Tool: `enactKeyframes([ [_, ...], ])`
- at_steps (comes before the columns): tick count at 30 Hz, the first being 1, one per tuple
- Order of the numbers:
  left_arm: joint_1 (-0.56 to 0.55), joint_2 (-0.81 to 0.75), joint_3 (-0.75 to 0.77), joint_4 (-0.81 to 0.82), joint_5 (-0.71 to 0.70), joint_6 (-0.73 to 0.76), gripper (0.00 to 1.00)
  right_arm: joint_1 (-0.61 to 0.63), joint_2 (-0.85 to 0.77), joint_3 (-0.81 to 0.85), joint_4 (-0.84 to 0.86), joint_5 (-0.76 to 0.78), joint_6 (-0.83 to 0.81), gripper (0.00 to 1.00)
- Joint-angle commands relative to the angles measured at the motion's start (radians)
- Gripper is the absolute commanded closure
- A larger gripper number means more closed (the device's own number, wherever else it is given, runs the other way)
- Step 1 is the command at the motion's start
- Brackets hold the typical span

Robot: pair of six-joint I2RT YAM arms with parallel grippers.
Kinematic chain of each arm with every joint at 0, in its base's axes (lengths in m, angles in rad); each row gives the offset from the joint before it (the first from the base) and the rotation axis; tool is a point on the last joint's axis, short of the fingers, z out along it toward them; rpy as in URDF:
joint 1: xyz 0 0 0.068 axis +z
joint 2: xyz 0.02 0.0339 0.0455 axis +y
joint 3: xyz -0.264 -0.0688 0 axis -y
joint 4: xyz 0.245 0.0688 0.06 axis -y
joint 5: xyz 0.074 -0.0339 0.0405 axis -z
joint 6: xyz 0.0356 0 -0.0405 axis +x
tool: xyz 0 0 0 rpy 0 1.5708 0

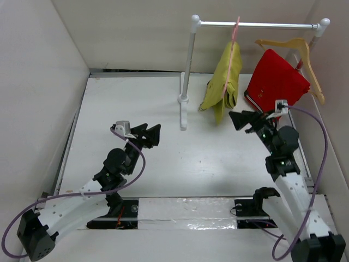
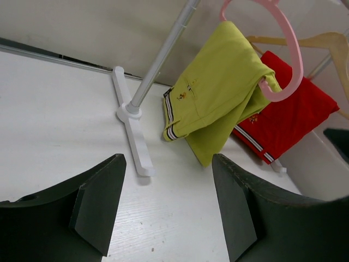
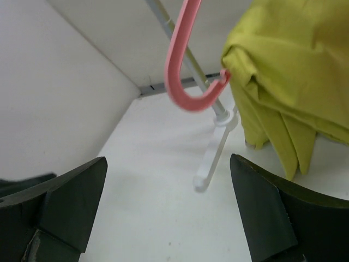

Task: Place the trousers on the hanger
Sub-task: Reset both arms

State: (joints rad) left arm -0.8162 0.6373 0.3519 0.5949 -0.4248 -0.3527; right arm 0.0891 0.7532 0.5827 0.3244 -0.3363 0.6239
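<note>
Yellow-green trousers (image 1: 223, 76) drape over the pink hanger (image 3: 173, 71) on the far rail (image 1: 256, 24); left gripper (image 1: 152, 131) and right gripper (image 1: 235, 120) gape apart, empty.

Left pincer (image 1: 153, 131) spread wide and empty, right pincer (image 1: 235, 120) likewise, both angled forward

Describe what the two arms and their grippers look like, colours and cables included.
The left arm and right arm have white lower links and black joints above. A purple cable loops along each one, and a small pale camera block sits at each wrist. The left gripper and right gripper are black, with broad, flat, wedge-shaped fingers.
</note>
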Motion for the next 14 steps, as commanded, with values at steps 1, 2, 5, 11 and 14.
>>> enactKeyframes([
  [1,0.003,-0.051,-0.030,0.066,-0.037,-0.015,0.38,0.035,-0.165,-0.082,-0.140,0.074,-0.119,0.00],
  [2,0.003,-0.059,-0.039,0.077,-0.034,-0.008,0.38,0.044,-0.214,-0.104,-0.168,0.091,-0.134,0.00],
  [5,0.003,-0.064,-0.047,0.091,-0.037,-0.005,0.38,0.044,-0.397,-0.161,-0.292,0.121,-0.164,0.00],
  [11,0.003,-0.016,-0.064,0.128,-0.043,-0.017,0.39,0.054,-0.557,-0.198,-0.441,0.125,-0.191,0.00],
  [14,0.003,0.031,-0.047,0.115,-0.045,-0.035,0.38,0.054,-0.529,-0.185,-0.452,0.089,-0.208,0.00],
])
